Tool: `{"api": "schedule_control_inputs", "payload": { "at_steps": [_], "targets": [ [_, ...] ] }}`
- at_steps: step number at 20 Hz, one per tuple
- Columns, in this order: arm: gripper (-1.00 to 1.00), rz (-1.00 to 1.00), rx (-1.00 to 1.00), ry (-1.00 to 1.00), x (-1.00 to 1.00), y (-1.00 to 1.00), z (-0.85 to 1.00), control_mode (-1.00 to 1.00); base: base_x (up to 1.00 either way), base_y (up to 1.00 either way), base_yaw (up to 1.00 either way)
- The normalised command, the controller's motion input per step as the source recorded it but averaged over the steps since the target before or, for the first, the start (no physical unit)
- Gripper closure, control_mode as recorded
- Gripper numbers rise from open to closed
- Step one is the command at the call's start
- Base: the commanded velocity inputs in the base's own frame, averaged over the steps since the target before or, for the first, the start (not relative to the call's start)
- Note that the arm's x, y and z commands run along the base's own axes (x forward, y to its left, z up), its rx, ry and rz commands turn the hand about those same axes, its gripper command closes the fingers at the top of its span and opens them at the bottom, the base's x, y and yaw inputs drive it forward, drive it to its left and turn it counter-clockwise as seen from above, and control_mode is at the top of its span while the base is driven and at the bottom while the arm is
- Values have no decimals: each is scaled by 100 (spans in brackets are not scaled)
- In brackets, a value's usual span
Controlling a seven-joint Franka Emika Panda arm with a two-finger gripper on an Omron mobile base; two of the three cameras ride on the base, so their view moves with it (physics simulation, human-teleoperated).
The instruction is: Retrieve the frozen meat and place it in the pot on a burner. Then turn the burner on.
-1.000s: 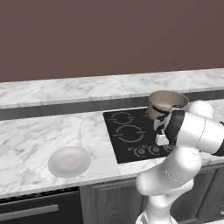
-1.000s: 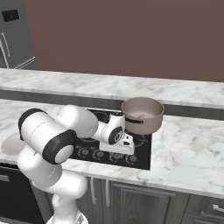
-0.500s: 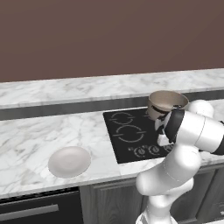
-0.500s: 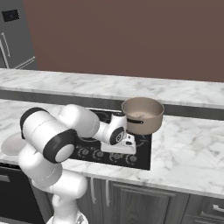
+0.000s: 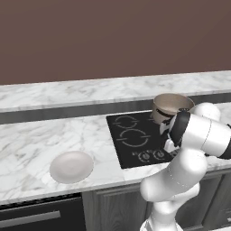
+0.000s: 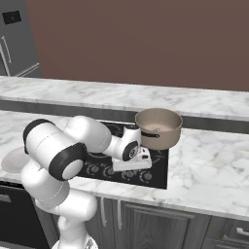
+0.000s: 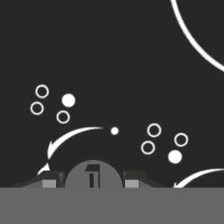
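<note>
Scarcely shifted, jaws (pinching a dial) sit near pot.

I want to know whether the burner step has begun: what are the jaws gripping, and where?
A control dial on the cooktop; the gripper has its jaws shut on the dial's two sides.

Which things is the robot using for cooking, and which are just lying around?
For the job: pot, cooktop, dial, gripper closed on that dial.
Just lying about: white dish, fridge.
</note>
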Motion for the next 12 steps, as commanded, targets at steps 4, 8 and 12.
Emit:
{"api": "schedule_control_inputs", "payload": {
  "at_steps": [4,8,12],
  "targets": [
    [100,40,0,0,0,0,-17,-100,0,0,0],
    [100,38,0,-1,-1,0,-20,-100,0,0,0],
    [100,35,0,0,0,-4,-21,-100,0,0,0]
  ]
}}
